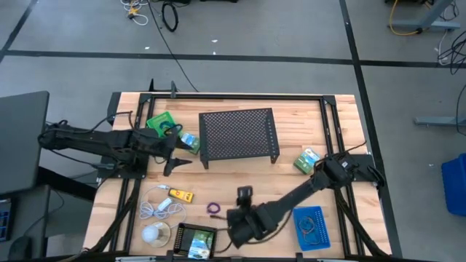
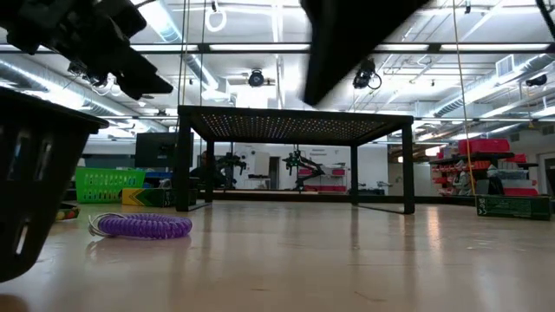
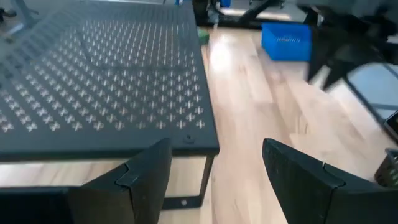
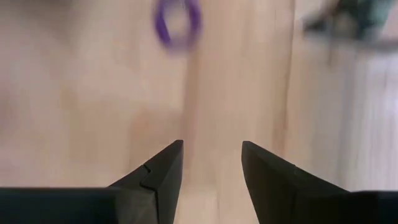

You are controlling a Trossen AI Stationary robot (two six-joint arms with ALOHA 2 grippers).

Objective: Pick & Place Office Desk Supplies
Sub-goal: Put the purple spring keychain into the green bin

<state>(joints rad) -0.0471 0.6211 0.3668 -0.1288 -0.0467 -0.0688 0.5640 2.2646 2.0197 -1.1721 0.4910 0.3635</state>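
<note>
Purple coiled loop [image 4: 178, 23] lies ahead of my right gripper [image 4: 211, 163], half-open and empty; I centre it between the fingers before lowering.

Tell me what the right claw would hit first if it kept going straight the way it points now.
Most likely the purple loop. The right claw stands open and empty over bare wood, and the loop lies ahead, slightly off its centre line. Depth is unclear, so it may pass just beside it.
</note>
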